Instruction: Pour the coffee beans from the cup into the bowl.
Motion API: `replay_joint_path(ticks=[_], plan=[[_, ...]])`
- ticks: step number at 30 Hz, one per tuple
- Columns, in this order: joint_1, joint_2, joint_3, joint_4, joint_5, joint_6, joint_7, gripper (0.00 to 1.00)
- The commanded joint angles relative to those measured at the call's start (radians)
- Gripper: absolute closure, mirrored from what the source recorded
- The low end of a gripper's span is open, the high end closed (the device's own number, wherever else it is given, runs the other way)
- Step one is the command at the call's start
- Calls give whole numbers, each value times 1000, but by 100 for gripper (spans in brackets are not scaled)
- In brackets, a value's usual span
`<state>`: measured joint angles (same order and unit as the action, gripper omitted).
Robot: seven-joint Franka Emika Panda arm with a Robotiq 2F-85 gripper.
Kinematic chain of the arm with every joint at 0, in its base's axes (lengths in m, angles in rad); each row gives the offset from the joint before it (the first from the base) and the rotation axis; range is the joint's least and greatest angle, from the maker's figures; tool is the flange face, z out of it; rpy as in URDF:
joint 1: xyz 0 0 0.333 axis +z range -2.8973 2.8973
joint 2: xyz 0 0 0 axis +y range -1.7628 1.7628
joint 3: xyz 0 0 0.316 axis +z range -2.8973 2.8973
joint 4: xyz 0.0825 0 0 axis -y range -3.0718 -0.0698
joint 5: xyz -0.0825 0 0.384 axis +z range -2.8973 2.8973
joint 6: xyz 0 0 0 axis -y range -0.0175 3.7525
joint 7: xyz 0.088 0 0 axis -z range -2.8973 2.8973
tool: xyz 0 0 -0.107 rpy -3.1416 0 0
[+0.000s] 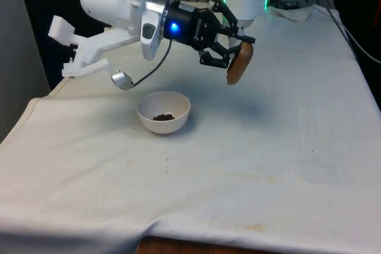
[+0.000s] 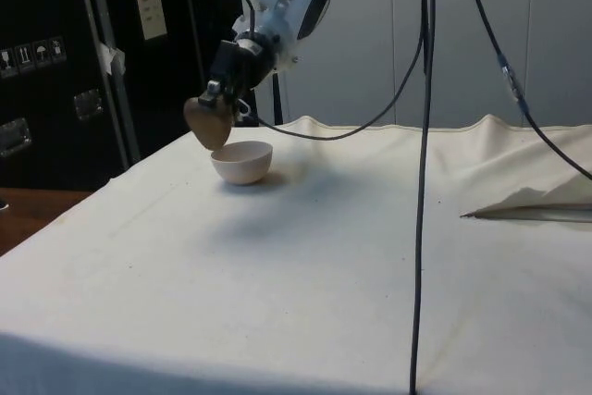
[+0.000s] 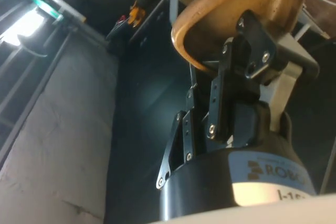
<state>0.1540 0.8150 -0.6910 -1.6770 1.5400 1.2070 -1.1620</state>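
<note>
**Claw holds tipped cup in the air beside the bowl**

The black claw [image 1: 229, 52] is clamped on the rim of a brown cup [image 1: 240, 63], which hangs tilted well over, mouth turned sideways rather than up, clear above the surface [image 1: 268, 165]. The white bowl [image 1: 164, 112] stands on the surface below the cup and off towards the front view's left; the side view puts the cup [image 2: 208, 123] just above the bowl's [image 2: 242, 162] far rim. A small heap of dark coffee beans [image 1: 162, 116] already lies in the bowl. Whether beans remain in the cup cannot be told. Judging by this, further pouring would need the cup's mouth brought over the bowl.
</note>
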Motion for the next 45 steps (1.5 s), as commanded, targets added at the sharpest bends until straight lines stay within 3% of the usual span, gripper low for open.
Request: replay_joint_path(ticks=[1, 2, 3, 4, 10, 11, 12, 13, 14, 20, 21, 22, 29, 30, 31, 32, 37, 38, 39, 45], plan=[[17, -11, -6, -13, -9, 28, 5, 100], [19, -17, 1, -13, -21, 42, 5, 100], [3, -7, 10, 0, -19, 21, 0, 100], [20, -19, 4, -13, -26, 48, 6, 100], [26, -39, 29, -13, -70, 98, 11, 100], [26, -42, 33, -13, -77, 104, 12, 100], [10, -33, 44, -1, -77, 85, 5, 100], [26, -45, 37, -13, -84, 112, 13, 100], [27, -49, 41, -13, -90, 118, 14, 100], [29, -70, 69, -13, -135, 164, 23, 100], [12, -61, 81, -1, -135, 146, 15, 100], [29, -73, 74, -13, -141, 172, 24, 100], [29, -97, 107, -13, -190, 222, 38, 100], [14, -87, 115, -2, -186, 200, 29, 100], [14, -93, 124, -2, -199, 212, 33, 100], [29, -107, 119, -13, -210, 239, 44, 100], [29, -120, 139, -14, -241, 267, 54, 100], [14, -110, 148, -2, -237, 246, 46, 100], [28, -121, 142, -14, -246, 271, 56, 100], [30, -129, 169, -13, -281, 313, 60, 100]])
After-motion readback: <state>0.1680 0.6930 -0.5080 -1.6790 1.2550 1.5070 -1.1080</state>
